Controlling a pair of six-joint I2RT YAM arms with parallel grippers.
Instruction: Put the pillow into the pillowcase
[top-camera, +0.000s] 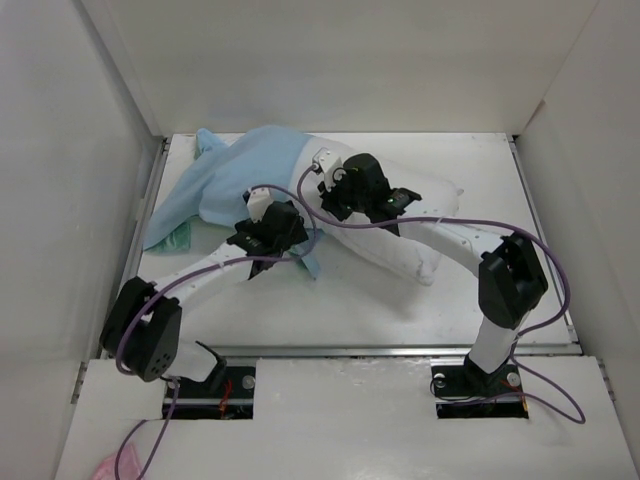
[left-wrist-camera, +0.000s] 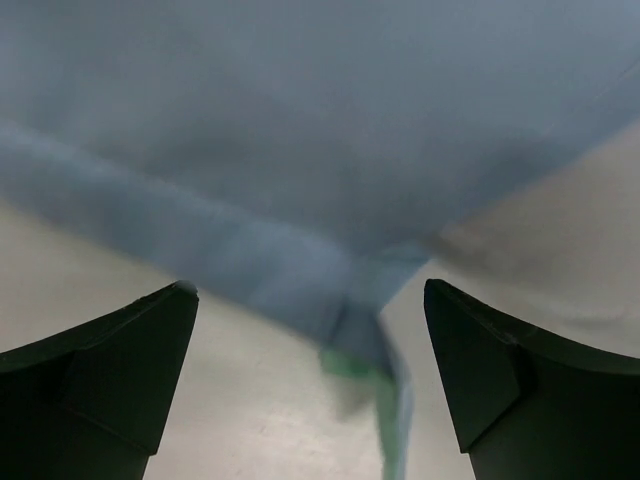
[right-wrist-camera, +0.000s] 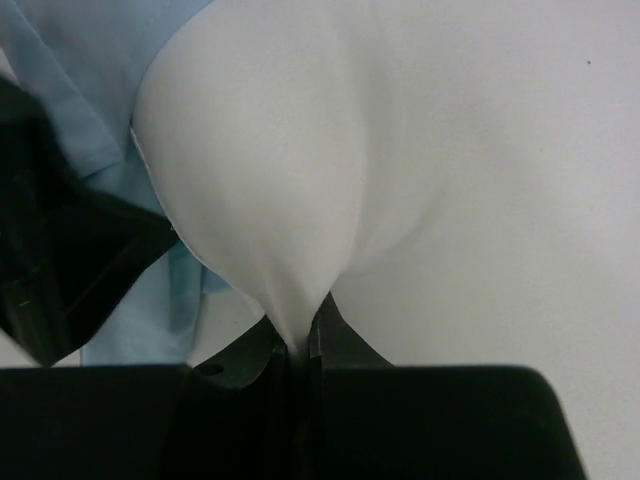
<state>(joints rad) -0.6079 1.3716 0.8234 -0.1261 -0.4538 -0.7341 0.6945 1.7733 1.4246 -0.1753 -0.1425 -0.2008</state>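
On the white surface (top-camera: 400, 310), the right pincer (right-wrist-camera: 300, 345) is clenched on a fold of the plump white pillow (right-wrist-camera: 320, 150). Meanwhile the left pincer (left-wrist-camera: 310, 288) gapes, released, over the thin light-blue cloth pillowcase (left-wrist-camera: 320, 120) beside it.

Overhead, plus wrist close-ups of pillowcase (top-camera: 250, 170)

Table (top-camera: 400, 310) bare from 4 to 7 o'clock along the near edge, and at 1 by the back wall (top-camera: 340, 60); passable. Centre blocked: pillow (top-camera: 437, 195) runs centre to 3, pillowcase (top-camera: 230, 175) heaped at 10–11. Right arm (top-camera: 460, 240) lies over the pillow, left arm (top-camera: 195, 270) crosses 8. Side walls (top-camera: 70, 200) close 9 and 3. Left gripper (left-wrist-camera: 310, 295), jaws wide: pillowcase fold dead ahead.
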